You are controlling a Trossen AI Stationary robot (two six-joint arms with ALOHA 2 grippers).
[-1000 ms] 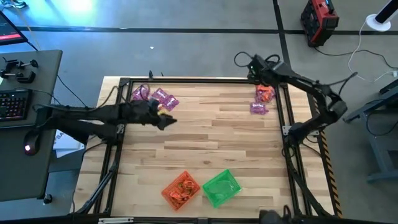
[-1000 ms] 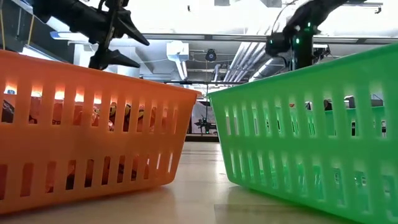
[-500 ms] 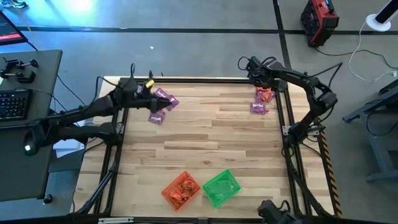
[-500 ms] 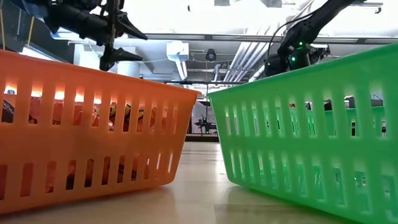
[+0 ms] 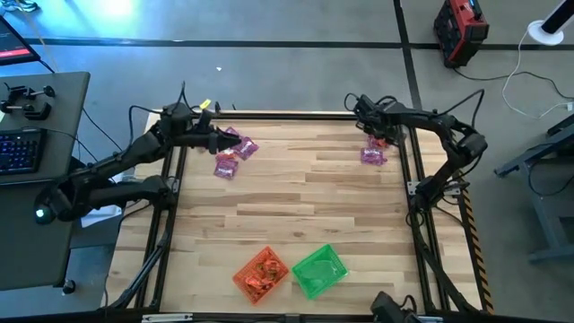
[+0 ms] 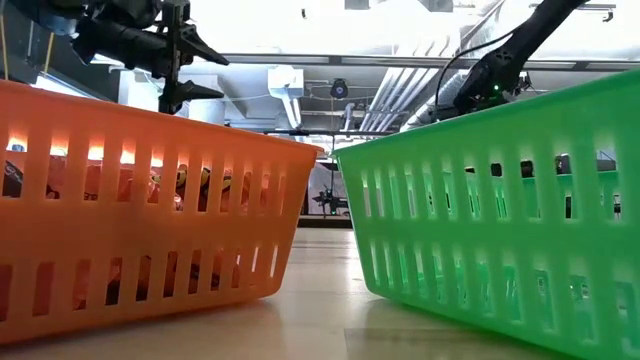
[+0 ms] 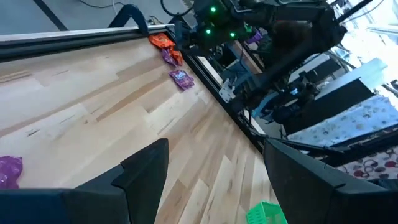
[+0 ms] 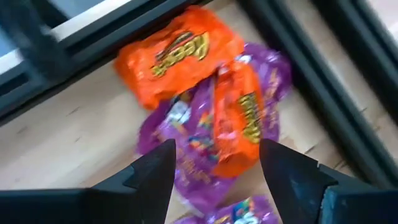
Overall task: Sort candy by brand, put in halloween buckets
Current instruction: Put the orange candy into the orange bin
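Two dark robot arms work the far corners of a slatted wooden table (image 5: 296, 206). The left gripper (image 5: 218, 142) hangs over the far-left corner, right above a cluster of purple candy packets (image 5: 235, 146), with one more purple packet (image 5: 225, 166) lying just beside the cluster toward the near side. Its jaws stand apart and empty; the left wrist view shows the two dark fingers (image 7: 146, 168) spread wide with bare wood between them and a purple wrapper (image 7: 9, 170) at the edge.

At the far-right corner, the right gripper (image 5: 369, 125) hovers low over a small heap of mixed candy (image 5: 377, 146) lying against the black table frame (image 5: 408, 170). The right wrist view shows its fingers (image 8: 155, 171) parted, nothing between them, directly above an orange Reese's packet (image 8: 177, 53), a second orange packet (image 8: 239, 121) lying on top of purple wrappers (image 8: 186, 134).

Near the front edge, two slotted plastic baskets sit side by side, slightly apart: the orange basket (image 5: 261, 274), already holding orange-red wrapped candy, and the green basket (image 5: 319, 270), which is empty. In the low view the orange basket (image 6: 150, 200) and the green basket (image 6: 500, 200) fill the foreground, both arms showing above their rims.
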